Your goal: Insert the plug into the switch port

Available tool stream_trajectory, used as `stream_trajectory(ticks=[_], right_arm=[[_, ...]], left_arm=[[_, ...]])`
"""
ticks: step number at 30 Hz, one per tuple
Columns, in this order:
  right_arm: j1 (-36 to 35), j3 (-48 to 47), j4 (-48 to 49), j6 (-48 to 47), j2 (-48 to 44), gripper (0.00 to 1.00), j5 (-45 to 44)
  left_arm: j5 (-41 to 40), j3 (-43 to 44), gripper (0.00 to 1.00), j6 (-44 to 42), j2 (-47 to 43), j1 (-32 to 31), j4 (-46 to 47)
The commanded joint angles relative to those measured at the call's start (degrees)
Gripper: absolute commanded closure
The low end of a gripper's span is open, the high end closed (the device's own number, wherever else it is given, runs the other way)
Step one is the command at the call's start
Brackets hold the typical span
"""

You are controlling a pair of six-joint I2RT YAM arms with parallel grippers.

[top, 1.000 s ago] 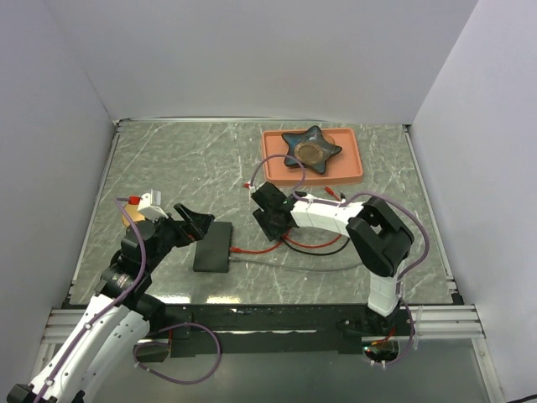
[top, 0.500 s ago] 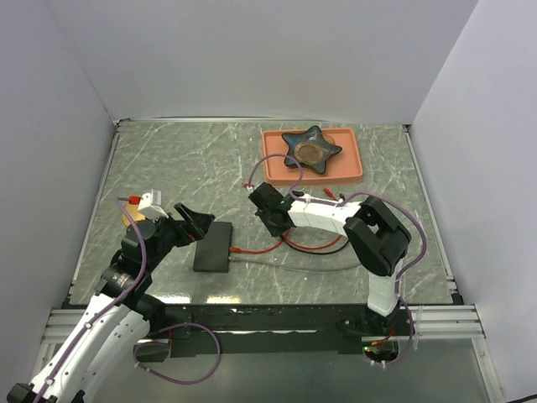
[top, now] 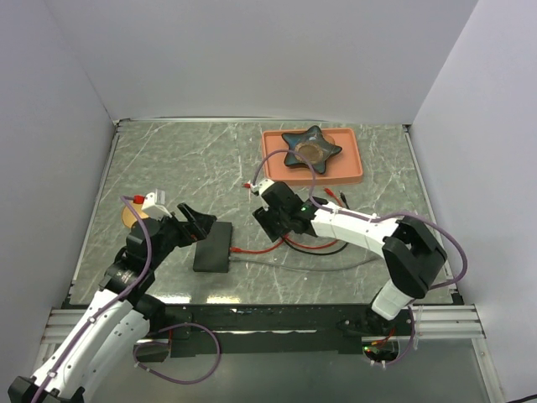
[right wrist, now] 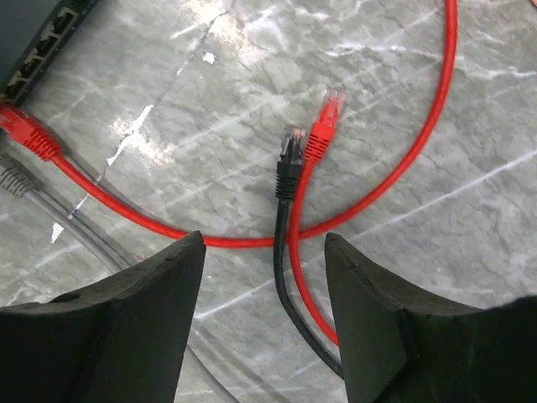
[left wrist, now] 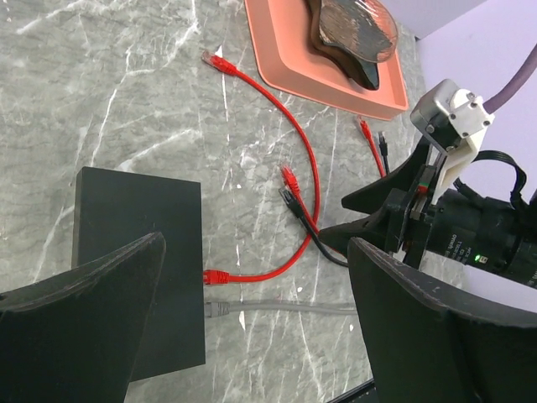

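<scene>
Hovering the right gripper (right wrist: 262, 252), wide open and empty, over the loose black plug (right wrist: 289, 164) lying right of the switch (top: 213, 246) just beside a red plug (right wrist: 323, 126), left gripper (left wrist: 256, 252) gaping empty at the switch; probably handling as light, hard plastic on limp cable (right wrist: 283, 214), best pinching its flat sides.

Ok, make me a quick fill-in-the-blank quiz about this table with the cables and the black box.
The tray holds a ___-shaped dish. Two cables are plugged into the switch: a red cable and a ___ one. Near the right gripper, a loose red plug lies beside a ___ plug. Both that gripper and the left gripper are ___.
Missing words: star; grey; black; open.
</scene>
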State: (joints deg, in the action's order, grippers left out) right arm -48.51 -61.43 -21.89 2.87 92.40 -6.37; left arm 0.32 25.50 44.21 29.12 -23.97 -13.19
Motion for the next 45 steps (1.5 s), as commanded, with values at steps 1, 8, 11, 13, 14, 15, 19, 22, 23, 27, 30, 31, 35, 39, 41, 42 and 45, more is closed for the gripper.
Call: stream_trajectory(ticks=[1,8,11,13,14,15,19,22,23,27,30,31,35,39,41,42,45], right_arm=[[-0.44,-0.09,1.41,-0.15,1.19,0.37,-0.04],[-0.44,-3.87,-0.08,1.26,6.38,0.59,-0.13],[-0.44,-5.10,-0.17,2.05,8.40,0.64,-0.48],[-0.44,-5.98,-0.96,2.40,9.98,0.64,-0.92],[-0.36,-6.68,-1.22,2.57,10.51,0.64,-1.62],[-0.44,-7.03,-1.40,2.75,11.22,0.64,-1.97],[-0.44,-7.13,-1.58,2.93,12.01,0.64,-2.86],[-0.44,-7.04,-1.75,3.10,12.28,0.65,-3.30],[-0.44,-6.78,-1.58,3.19,12.28,0.65,-3.38],[-0.44,-6.51,-1.49,3.45,11.49,0.66,-4.09],[-0.44,-5.90,-0.96,3.37,10.61,0.66,-4.53],[-0.36,-5.98,-1.05,3.37,10.61,0.66,-4.79],[-0.53,-5.11,-0.35,3.72,10.00,0.68,-5.23],[-0.62,-4.75,-0.43,3.98,9.20,0.68,-5.93],[-0.44,-4.66,-0.61,3.98,9.37,0.68,-6.19],[-0.53,-4.84,-0.70,4.07,9.38,0.68,-6.20],[-0.53,-4.75,-0.96,4.33,9.47,0.68,-7.08]], left_arm=[[1.09,-0.10,0.04,-0.08,0.32,0.24,3.17],[1.00,-0.01,0.04,-0.08,-0.21,0.15,2.91],[0.74,0.08,0.04,-0.17,-0.47,0.23,2.38],[0.56,0.17,0.04,-0.43,-0.65,0.23,2.03],[0.56,0.25,0.04,-0.35,-0.73,0.24,1.85],[0.39,0.26,0.04,-0.44,-0.82,0.24,1.59],[0.12,0.34,0.04,-0.52,-1.35,0.15,1.24],[0.12,0.34,0.04,-0.61,-1.26,0.15,1.24],[0.12,0.34,0.04,-0.52,-1.26,0.23,1.32],[0.39,0.43,0.04,-0.44,-0.91,0.23,1.41],[0.39,0.34,0.04,-0.44,-1.00,0.23,1.50],[0.39,0.34,0.04,-0.44,-0.91,0.24,1.50],[0.47,0.43,0.04,-0.52,-1.00,0.23,1.41],[0.39,0.43,0.04,-0.44,-1.09,0.23,1.32],[0.39,0.26,0.04,-0.35,-0.91,0.15,1.50],[0.65,0.26,0.04,-0.35,-0.82,0.15,1.59],[0.56,0.43,0.04,-0.44,-0.82,0.15,1.41]])
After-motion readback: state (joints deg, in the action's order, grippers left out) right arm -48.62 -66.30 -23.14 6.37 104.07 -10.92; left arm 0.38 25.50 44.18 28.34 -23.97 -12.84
